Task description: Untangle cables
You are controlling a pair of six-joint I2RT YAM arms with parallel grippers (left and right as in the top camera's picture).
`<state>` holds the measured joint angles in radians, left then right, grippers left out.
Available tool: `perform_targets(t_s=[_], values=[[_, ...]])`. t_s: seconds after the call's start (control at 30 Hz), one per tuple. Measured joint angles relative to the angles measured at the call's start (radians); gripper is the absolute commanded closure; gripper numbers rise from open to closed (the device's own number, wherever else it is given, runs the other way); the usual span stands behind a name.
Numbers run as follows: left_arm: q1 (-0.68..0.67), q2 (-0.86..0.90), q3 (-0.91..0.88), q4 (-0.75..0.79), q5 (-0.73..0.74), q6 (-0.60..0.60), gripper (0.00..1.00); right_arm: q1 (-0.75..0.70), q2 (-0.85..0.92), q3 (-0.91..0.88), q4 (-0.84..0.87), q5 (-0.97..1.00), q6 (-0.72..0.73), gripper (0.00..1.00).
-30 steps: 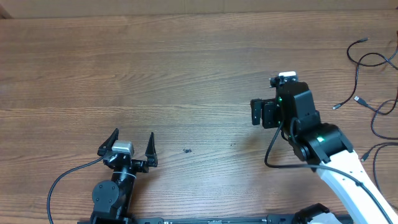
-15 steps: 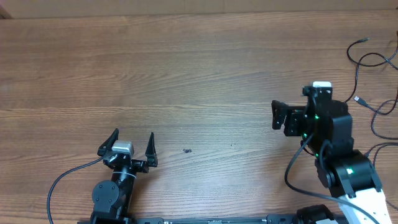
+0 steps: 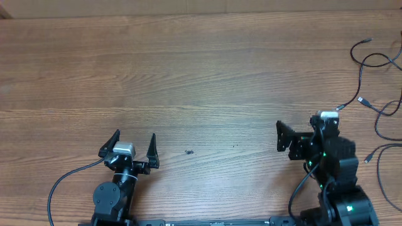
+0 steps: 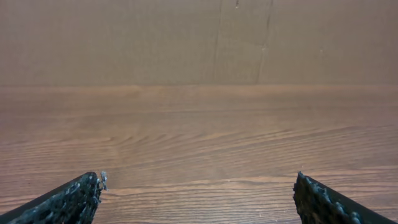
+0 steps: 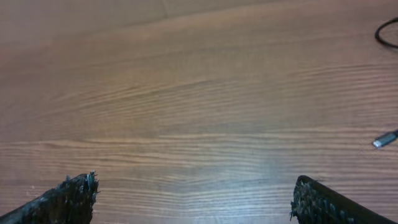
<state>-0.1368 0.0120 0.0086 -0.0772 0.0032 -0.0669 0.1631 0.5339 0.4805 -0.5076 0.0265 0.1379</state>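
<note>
I read the left gripper [image 3: 133, 145] as wide open and empty: the overhead view shows both black prongs splayed apart near 7 o'clock of the table [image 3: 188, 75], and its wrist view shows only bare wood grain between the finger [image 4: 68, 200] tips. I judge this a parked posture, pulled in close to the base so the arm stays clear of the working area.

The right gripper [image 3: 284, 137] is also spread wide and carries nothing. It sits near 5 o'clock, pointing toward 12 o'clock across the wood. Between its fingertips [image 5: 71, 196] the wrist view shows plain tabletop, with one silver plug end [image 5: 385, 140] at the frame's 3 o'clock edge and a black loop at 1 o'clock.

The cables [image 3: 377, 81] lie loose at the table's 3 o'clock edge, well apart from the left gripper and near, but not touching, the right arm. Several thin black strands curl and run off the frame; I cannot tell how they cross beyond it. One connector [image 3: 362, 100] rests just beyond the right wrist.

No container, tray or bin is visible; the cords sit directly on the wood.

I judge untangling not yet done; the right arm is better placed to reach them.
</note>
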Motion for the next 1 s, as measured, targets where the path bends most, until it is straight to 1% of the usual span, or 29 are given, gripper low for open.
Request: perform_targets(t_s=[0.3, 0.8, 1.0], values=[[0.000, 0.000, 0.000, 0.000, 0.000, 0.000, 0.00, -0.002, -0.190, -0.121, 0.014, -0.002, -0.001, 0.00], [0.000, 0.000, 0.000, 0.000, 0.000, 0.000, 0.00, -0.005, -0.423, -0.314, 0.013, -0.003, 0.000, 0.00], [0.000, 0.000, 0.000, 0.000, 0.000, 0.000, 0.01, -0.005, -0.496, -0.335, 0.020, -0.003, 0.000, 0.00]])
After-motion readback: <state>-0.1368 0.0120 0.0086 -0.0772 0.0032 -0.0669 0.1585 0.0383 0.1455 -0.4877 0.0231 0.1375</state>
